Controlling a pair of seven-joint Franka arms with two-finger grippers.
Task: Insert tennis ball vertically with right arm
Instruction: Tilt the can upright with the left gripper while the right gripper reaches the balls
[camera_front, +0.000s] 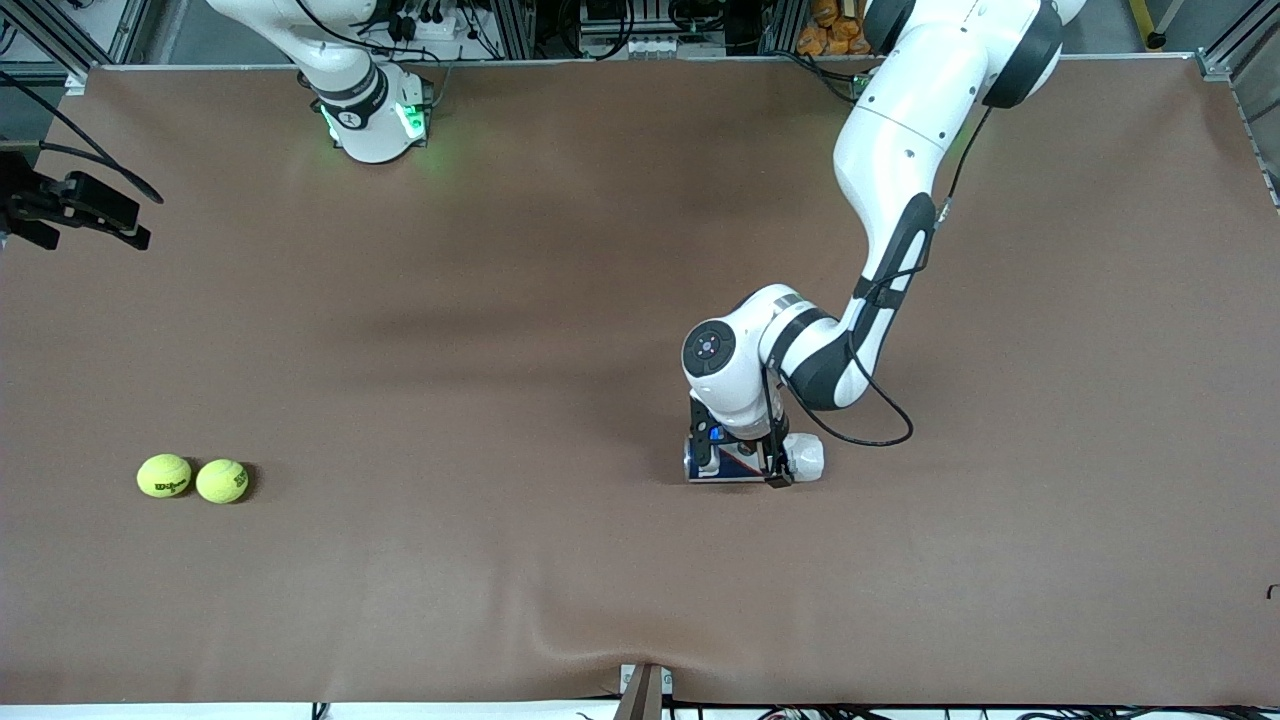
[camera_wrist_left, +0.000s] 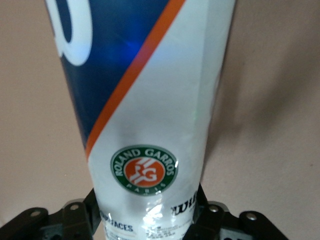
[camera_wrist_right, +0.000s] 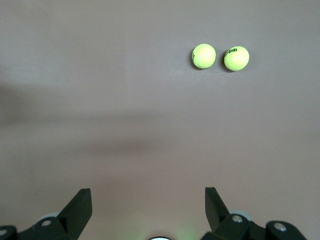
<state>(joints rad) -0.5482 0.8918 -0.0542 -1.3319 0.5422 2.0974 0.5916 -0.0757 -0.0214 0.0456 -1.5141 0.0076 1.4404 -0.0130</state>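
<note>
Left claw (camera_front: 740, 468) clamps the lying can (camera_front: 752, 462); right claw (camera_wrist_right: 148, 207) hangs wide open.

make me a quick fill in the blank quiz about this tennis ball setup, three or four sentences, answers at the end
1. The number of tennis balls lying on the table is ____.
2. The left gripper is down at the tennis ball ____, which lies on its side.
3. The right gripper has its fingers ____ and holds nothing.
4. The logo on the can reads Roland ____.

Missing words: two; can; open; Garros
</note>
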